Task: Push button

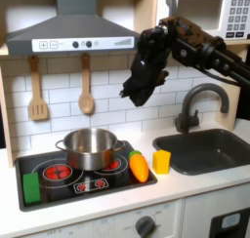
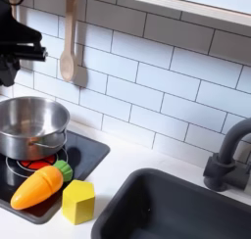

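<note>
I see the buttons [image 1: 82, 44] as small dark dots along the range hood's [image 1: 68, 32] front edge, above the stove [image 1: 83, 176]. My gripper [image 1: 137, 89] hangs right of them in the first exterior view, before the tiled wall; I cannot tell how its jaws stand. Below sit a steel pot [image 1: 90, 147], carrot [image 2: 41, 184] and yellow block [image 2: 78, 201], sink [image 1: 210, 149] beside.

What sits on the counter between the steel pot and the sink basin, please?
In both exterior views, a toy carrot and a yellow block lie between the steel pot and the sink basin.
</note>
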You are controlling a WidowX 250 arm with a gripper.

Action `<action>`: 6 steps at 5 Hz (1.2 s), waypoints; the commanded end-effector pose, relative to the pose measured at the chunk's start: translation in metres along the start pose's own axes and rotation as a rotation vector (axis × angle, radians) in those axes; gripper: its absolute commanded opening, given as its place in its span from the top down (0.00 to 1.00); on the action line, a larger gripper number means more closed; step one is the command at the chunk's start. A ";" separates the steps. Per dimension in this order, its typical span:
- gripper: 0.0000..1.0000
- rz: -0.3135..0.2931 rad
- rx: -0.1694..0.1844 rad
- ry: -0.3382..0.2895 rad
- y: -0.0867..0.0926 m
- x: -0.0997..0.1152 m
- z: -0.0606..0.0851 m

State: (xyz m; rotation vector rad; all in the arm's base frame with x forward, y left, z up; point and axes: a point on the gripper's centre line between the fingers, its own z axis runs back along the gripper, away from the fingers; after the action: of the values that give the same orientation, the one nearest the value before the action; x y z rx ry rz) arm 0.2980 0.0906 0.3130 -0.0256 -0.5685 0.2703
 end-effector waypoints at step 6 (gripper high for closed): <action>1.00 0.007 -0.006 -0.207 0.009 0.074 0.001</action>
State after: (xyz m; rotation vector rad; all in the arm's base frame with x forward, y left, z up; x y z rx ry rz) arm 0.3547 0.1192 0.3512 -0.0037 -0.7732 0.2809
